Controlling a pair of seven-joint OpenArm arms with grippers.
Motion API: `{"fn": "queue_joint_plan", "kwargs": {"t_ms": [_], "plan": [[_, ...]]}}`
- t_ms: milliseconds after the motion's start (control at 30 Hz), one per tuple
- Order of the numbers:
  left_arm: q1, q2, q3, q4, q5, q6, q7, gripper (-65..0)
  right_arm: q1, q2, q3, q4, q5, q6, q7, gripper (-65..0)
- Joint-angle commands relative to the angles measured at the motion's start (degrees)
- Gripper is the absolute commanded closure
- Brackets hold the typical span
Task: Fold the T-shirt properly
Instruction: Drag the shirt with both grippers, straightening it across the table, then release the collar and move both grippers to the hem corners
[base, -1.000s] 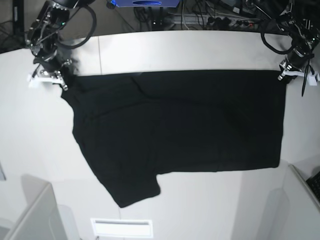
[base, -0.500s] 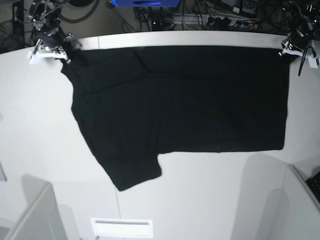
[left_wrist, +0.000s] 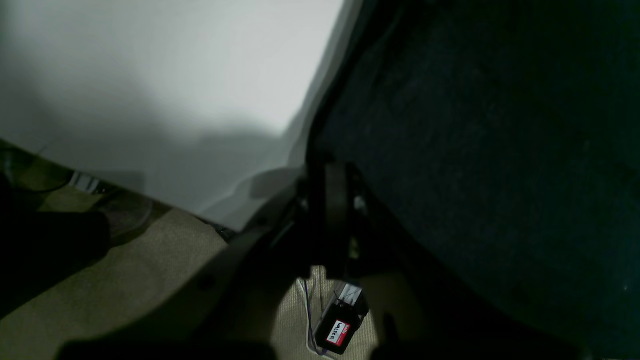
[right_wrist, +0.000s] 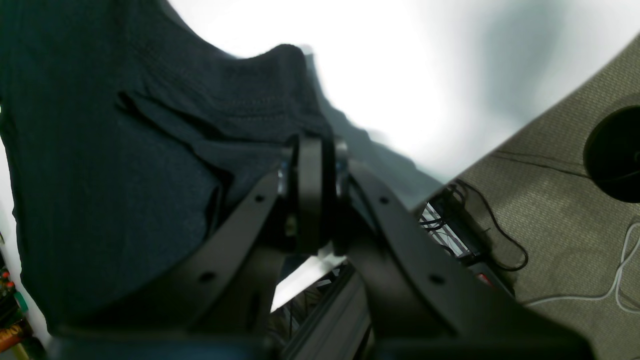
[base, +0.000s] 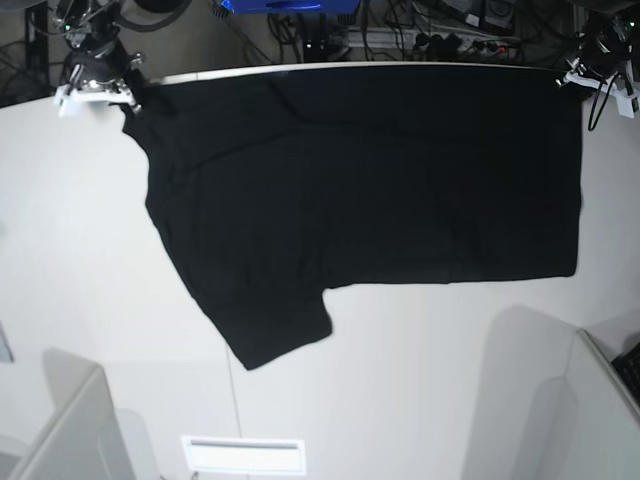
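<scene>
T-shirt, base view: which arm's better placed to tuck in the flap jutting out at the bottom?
Right, likely. The flap of the T-shirt is on its side, well away from the left gripper. Both grip the far edge, so the right gripper would need to let go first.

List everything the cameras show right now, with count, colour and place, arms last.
T-shirt: one, black, spread across the table, upper edge near the far table edge
Table: one, white, under the T-shirt
Rectangular marking: one, bright white, near edge of the table
Labelled device: one, black with a red and white label, on the floor
Floor: one, grey-brown, beyond the table edge
Cables: several, black and whitish, on the floor
Left gripper: one, black, closed on the T-shirt's upper corner, base view's right
Right gripper: one, black, closed on the T-shirt, base view's left
</scene>
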Motion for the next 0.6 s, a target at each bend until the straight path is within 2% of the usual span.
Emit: {"fn": "queue_joint_plan", "kwargs": {"t_ms": [0,233,267,333,367,400,433,500,567], "plan": [[0.44,-0.98,-0.47,1.08,-0.29,0.07,-0.78,0.0,-0.62,0.47,0.08,1.31,-0.79,-0.32,0.38,0.0],[0.17,-0.98,-0.82,1.16,-0.29,-0.02,-0.78,0.0,-2.03,0.21,0.7,7.64,-0.79,-0.32,-0.94,0.0],[0.17,-0.98,-0.82,1.16,-0.29,-0.02,-0.78,0.0,-1.94,0.21,0.79,8.17,-0.79,-0.32,-1.73,-5.9],[0.17,-0.98,-0.91,1.16,-0.29,-0.02,-0.78,-14.0,-1.94,0.21,0.79,8.96,-0.79,-0.32,-2.09,-23.6],[0.08,-0.98,-0.91,1.16,-0.29,-0.02,-0.78,-21.1,-1.85,0.21,0.79,8.96,-0.79,-0.32,-2.0,-28.4],[0.0,-0.98,-0.91,1.51,-0.29,-0.02,-0.78,-27.6,-1.68,0.21,0.79,8.96,-0.79,-0.32,-2.0,-30.0],[0.0,-0.98,-1.0,2.13,-0.29,-0.02,-0.86,-34.9,-1.33,0.21,0.79,8.96,-0.79,-0.32,-2.0,-29.0],[-0.09,-0.98,-1.0,3.89,-0.29,-0.02,-0.86,-43.8,-0.97,0.39,0.79,8.96,-0.79,-0.32,-2.0,-26.6],[-0.18,-0.98,-1.79,6.44,-0.29,-0.02,-0.95,-49.5,-0.8,0.74,0.79,8.96,-0.87,-0.32,-1.91,-26.0]]}}
